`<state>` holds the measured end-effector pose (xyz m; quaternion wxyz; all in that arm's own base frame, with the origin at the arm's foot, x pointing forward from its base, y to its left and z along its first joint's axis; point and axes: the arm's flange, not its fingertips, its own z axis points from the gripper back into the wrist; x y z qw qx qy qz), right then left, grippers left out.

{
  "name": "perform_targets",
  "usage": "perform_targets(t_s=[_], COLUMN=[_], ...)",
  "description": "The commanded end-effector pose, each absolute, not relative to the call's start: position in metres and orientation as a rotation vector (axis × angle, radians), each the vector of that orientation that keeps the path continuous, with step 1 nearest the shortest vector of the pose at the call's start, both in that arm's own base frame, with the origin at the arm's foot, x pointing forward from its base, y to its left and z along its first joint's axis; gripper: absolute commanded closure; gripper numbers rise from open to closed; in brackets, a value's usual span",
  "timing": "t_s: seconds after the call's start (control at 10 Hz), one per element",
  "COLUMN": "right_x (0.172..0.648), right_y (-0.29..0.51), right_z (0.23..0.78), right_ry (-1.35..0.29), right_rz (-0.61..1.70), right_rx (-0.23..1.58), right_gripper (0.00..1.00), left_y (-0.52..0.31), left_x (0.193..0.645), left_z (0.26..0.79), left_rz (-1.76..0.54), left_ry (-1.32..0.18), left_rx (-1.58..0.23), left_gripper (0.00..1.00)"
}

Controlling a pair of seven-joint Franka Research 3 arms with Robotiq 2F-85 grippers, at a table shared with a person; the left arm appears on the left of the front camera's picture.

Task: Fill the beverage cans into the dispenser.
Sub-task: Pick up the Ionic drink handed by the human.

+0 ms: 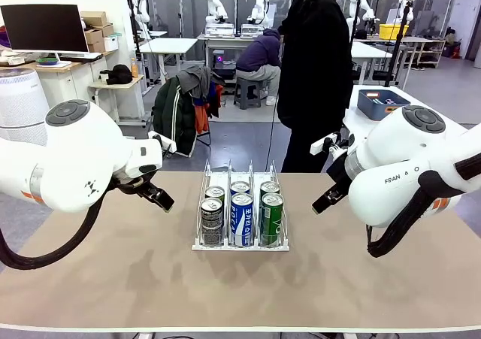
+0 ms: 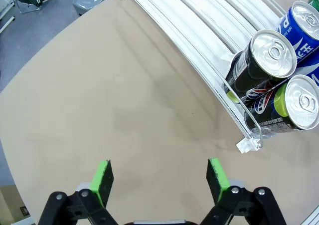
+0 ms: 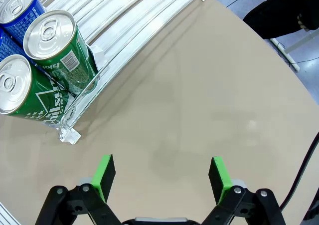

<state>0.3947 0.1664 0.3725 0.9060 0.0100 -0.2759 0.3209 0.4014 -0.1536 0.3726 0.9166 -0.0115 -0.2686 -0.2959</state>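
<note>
The dispenser (image 1: 201, 204) stands mid-table, a clear rack with three lanes. Each lane holds two beverage cans: black ones (image 1: 212, 220) on the left, blue-and-white ones (image 1: 241, 217) in the middle, green ones (image 1: 270, 217) on the right. My left gripper (image 1: 156, 196) hovers left of the rack, open and empty; in its wrist view the green pads (image 2: 102, 180) frame bare table, with the black cans (image 2: 264, 60) at upper right. My right gripper (image 1: 329, 196) hovers right of the rack, open and empty, and the green cans (image 3: 55, 50) sit at the upper left of its wrist view.
A person in black (image 1: 316, 68) stands at the table's far edge behind the dispenser. A blue bin (image 1: 382, 102) rests on another table at the back right. Bare tabletop (image 1: 113, 264) lies on both sides of the rack and in front of it.
</note>
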Motion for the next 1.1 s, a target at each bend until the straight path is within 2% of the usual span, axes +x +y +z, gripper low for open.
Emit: perform_targets(t_s=[0.0, 0.1, 0.4, 0.5, 0.8, 1.0], right_x=[0.39, 0.394, 0.415, 0.421, 0.428, 0.436], right_y=[0.172, 0.17, 0.155, 0.148, 0.121, 0.1], right_z=[0.374, 0.38, 0.411, 0.426, 0.489, 0.517], right_ry=[-0.557, -0.493, -0.462, -0.482, -0.565, -0.6], right_rz=[0.634, 0.66, 0.706, 0.699, 0.748, 0.759], right_rx=[0.031, 0.121, 0.209, 0.226, 0.284, 0.317], right_gripper=[0.0, 0.0, 0.0, 0.0, 0.0, 0.0], left_y=[-0.157, -0.151, -0.129, -0.117, -0.091, -0.078], left_x=[0.391, 0.393, 0.401, 0.401, 0.404, 0.409], left_z=[0.377, 0.379, 0.401, 0.414, 0.471, 0.491], left_rz=[-0.637, -0.651, -0.735, -0.814, -0.925, -0.958], left_ry=[-0.49, -0.424, -0.377, -0.436, -0.462, -0.495], left_rx=[-0.05, -0.101, -0.191, -0.221, -0.298, -0.315], left_gripper=[0.0, 0.0, 0.0, 0.0, 0.0, 0.0])
